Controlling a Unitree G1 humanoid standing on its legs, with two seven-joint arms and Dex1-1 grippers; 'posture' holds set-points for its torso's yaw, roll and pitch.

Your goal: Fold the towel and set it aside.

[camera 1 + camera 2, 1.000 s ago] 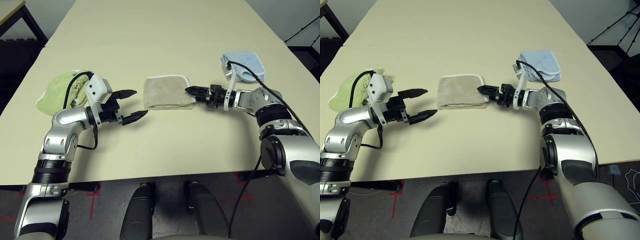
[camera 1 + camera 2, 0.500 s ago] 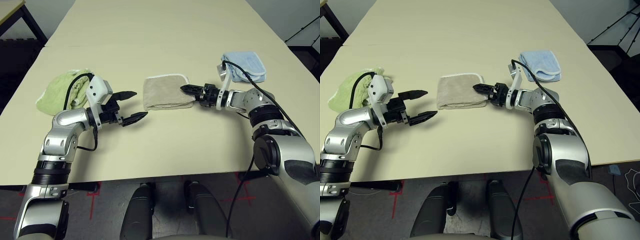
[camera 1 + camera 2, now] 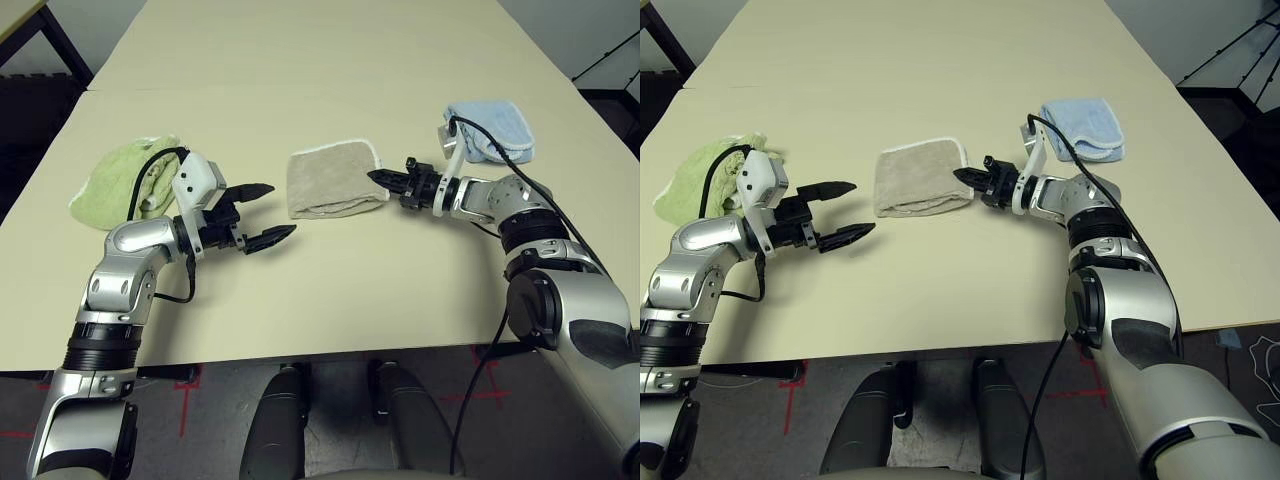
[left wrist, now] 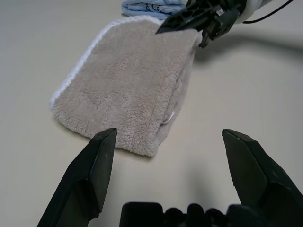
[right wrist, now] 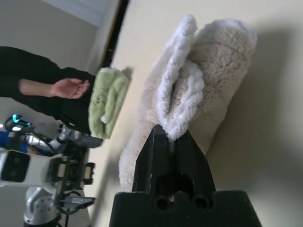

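A: Where is the towel?

B: The beige towel (image 3: 334, 182), folded into a thick pad with white stitched edging, lies near the middle of the cream counter (image 3: 330, 60), between the two arms.

A: What is the right gripper doing?

B: The right gripper (image 3: 378, 178) reaches in from the right, roughly level. Its black fingers (image 5: 165, 151) are pressed together on the towel's right edge, pinching the white-edged layers, which look raised off the counter at that edge.

A: And the left one?

B: The left gripper (image 3: 262, 213) hovers just left of the towel and a little nearer the robot, not touching it. Its fingers (image 4: 94, 163) stand wide apart, pointing toward the towel.

A: Anything else on the counter?

B: A pale green cloth (image 3: 120, 180) is bunched at the left, behind the left arm. A folded light blue cloth (image 3: 495, 130) sits at the right, beyond the right forearm. In the right wrist view, a person's hand (image 5: 70, 88) and dark sleeve show past the counter's edge.
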